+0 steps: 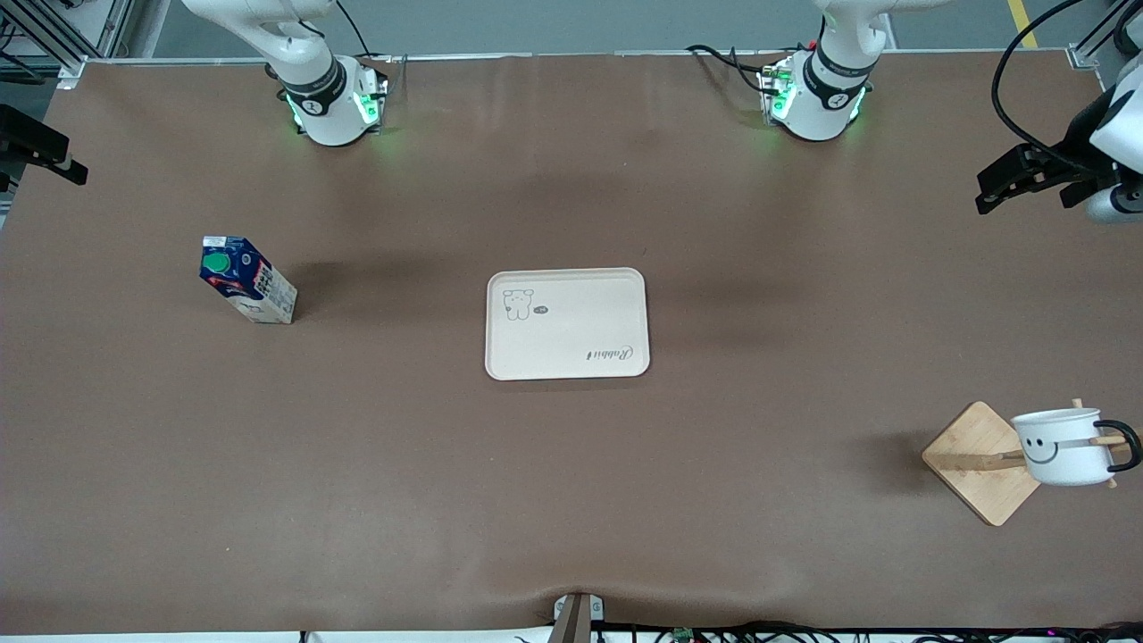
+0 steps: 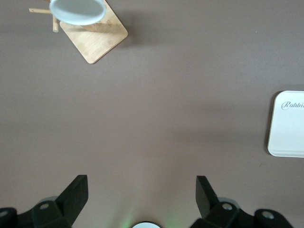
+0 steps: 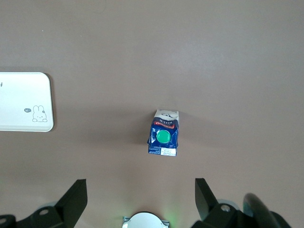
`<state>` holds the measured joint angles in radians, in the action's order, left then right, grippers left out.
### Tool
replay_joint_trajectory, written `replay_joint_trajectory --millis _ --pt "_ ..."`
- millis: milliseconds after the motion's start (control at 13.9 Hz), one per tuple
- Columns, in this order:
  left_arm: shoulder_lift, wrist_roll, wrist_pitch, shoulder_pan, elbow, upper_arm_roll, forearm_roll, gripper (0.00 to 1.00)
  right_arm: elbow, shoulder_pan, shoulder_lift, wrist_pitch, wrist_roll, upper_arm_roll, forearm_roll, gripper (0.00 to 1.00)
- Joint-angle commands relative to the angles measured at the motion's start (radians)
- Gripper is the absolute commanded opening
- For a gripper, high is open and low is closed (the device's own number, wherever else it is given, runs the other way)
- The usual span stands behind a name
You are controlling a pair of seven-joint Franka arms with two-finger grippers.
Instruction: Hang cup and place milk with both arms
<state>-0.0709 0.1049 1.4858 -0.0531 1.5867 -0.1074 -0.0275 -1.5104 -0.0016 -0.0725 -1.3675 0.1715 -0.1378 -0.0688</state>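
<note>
The milk stands upright on the table toward the right arm's end; it also shows in the right wrist view, green cap up. The cup hangs on a peg of a wooden rack toward the left arm's end, the peg through its black handle. The left wrist view shows its rim over the rack's base. My left gripper is open and empty, high over bare table by its base. My right gripper is open and empty, high over bare table near the milk. Both grippers show in the front view.
A cream tray lies at the table's middle, bare; it shows in the left wrist view and the right wrist view. My black grippers jut in at the right arm's end and the left arm's end.
</note>
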Motion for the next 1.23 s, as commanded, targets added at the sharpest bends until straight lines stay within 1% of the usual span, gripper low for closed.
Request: replay_joint_trajectory --millis 0,72,216,361,649,1155 --pt "-0.014 -0.013 -0.022 -0.001 -0.013 0.006 -0.017 1.0 -0.019 0.005 -0.019 -0.012 0.019 0.003 0.021 1.0" --pt "-0.01 -0.014 -0.022 -0.001 -0.014 0.006 -0.017 1.0 -0.017 0.008 -0.019 -0.013 0.026 0.004 0.026 1.0" --pt "-0.004 -0.016 -0.022 -0.001 -0.033 0.006 -0.017 1.0 -0.017 0.032 -0.019 -0.018 0.04 0.006 0.078 1.0" --pt "-0.004 -0.014 -0.022 -0.001 -0.039 0.006 -0.017 1.0 -0.019 0.02 -0.019 -0.018 0.046 0.001 0.084 1.0" --pt "0.003 -0.05 -0.022 -0.001 -0.045 0.006 -0.017 1.0 -0.024 0.02 -0.018 -0.021 0.036 0.006 0.084 1.0" --pt "0.003 -0.05 -0.033 -0.001 -0.047 0.008 -0.018 1.0 -0.024 0.026 -0.016 -0.022 0.036 0.006 0.083 1.0"
